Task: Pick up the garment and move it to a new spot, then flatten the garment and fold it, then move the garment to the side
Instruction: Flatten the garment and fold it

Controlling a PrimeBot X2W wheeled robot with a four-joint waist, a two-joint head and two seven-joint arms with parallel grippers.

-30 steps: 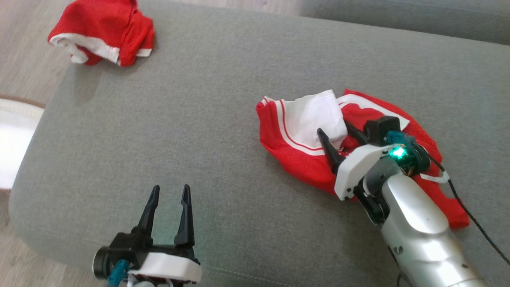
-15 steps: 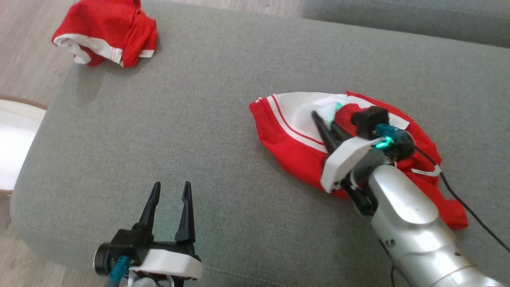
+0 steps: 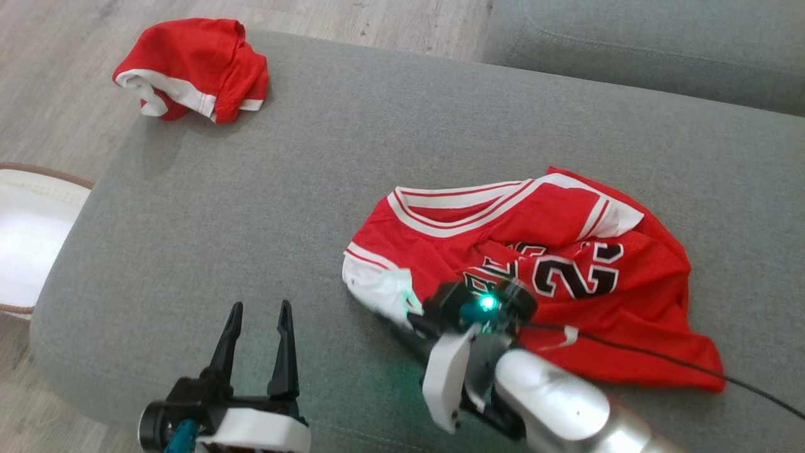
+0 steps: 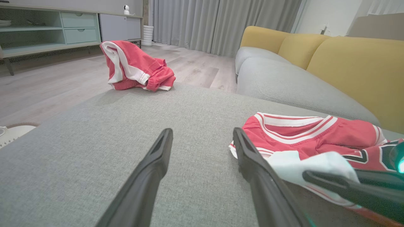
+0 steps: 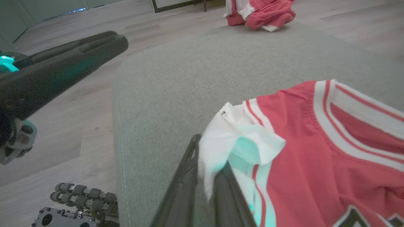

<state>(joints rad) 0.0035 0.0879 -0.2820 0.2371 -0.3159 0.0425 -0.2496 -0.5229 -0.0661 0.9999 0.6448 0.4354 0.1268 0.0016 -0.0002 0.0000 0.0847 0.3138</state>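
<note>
The garment [image 3: 553, 245] is a red jersey with white trim and black numbers, lying rumpled on the grey seat cushion [image 3: 302, 189]. My right gripper [image 3: 399, 314] is shut on a white flap at the jersey's front left corner; in the right wrist view the white cloth bunches between the closed fingers [image 5: 186, 176] of that gripper [image 5: 208, 157]. The garment [image 5: 300, 142] spreads to the right of them. My left gripper [image 3: 258, 308] stands open and holds nothing, to the left of the jersey near the cushion's front edge. From the left wrist camera, the left gripper [image 4: 202, 135] points past the garment [image 4: 315, 138].
A second red and white garment [image 3: 195, 66] is crumpled at the cushion's far left corner. A white round object [image 3: 25, 245] sits on the wooden floor at the left. Another grey cushion [image 3: 629, 50] lies behind, with yellow back cushions [image 4: 347, 63].
My right gripper has shut on the white flap and drawn it toward the front left, so the jersey has opened out and its numbers show. The head camera has shifted slightly.
</note>
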